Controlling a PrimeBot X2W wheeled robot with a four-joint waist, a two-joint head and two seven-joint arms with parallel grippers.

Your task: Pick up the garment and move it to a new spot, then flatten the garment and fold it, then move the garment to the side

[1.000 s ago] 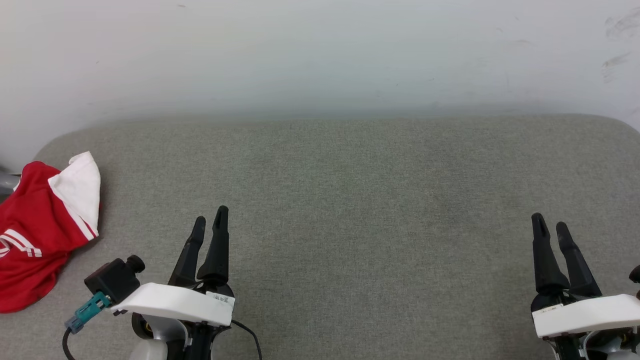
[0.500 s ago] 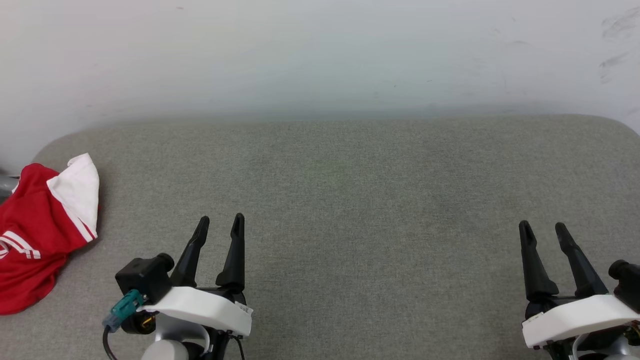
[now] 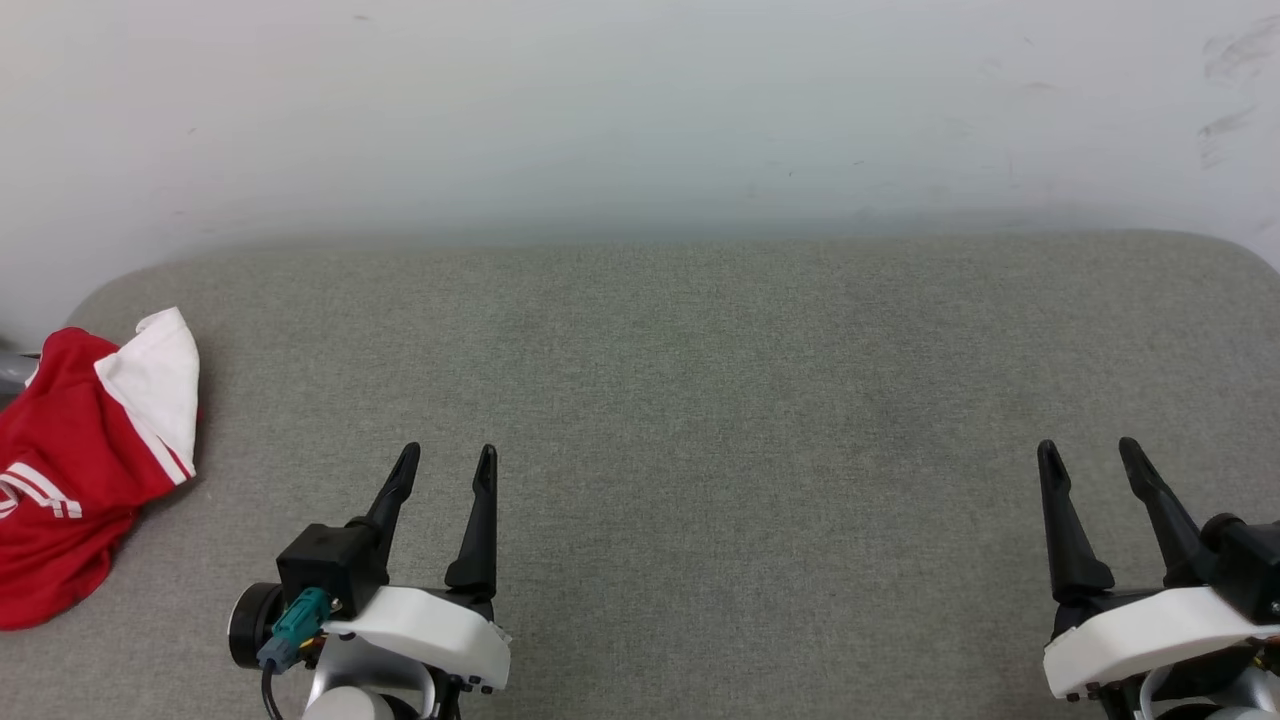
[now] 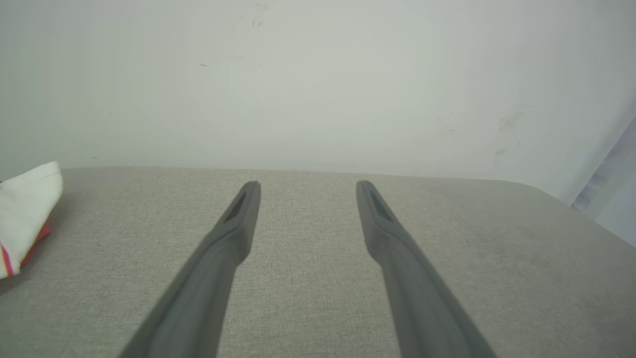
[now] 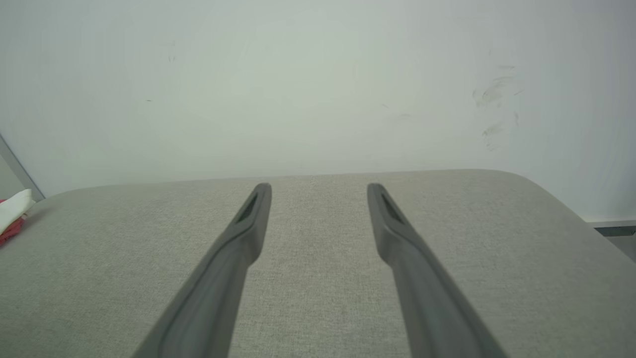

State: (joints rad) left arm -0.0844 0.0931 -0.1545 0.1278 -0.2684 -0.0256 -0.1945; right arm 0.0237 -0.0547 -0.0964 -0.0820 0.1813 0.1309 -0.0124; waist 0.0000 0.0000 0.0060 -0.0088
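Crumpled red garment [image 3: 70,480] — jersey, perhaps — on woven grey surface [image 3: 720,400]; left gripper [image 3: 447,458], right gripper [image 3: 1090,452] spread.

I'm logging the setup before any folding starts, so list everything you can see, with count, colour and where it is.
shirt: one, bright red with a white, stripe-edged sleeve end, crumpled at the surface's far left
fabric surface: one, grey, under both grippers
wall: one, off-white with faint scuffs, behind the surface
left gripper: one, dark fingers, lower left, open and empty, apart from the shirt
right gripper: one, dark fingers, lower right, open and empty
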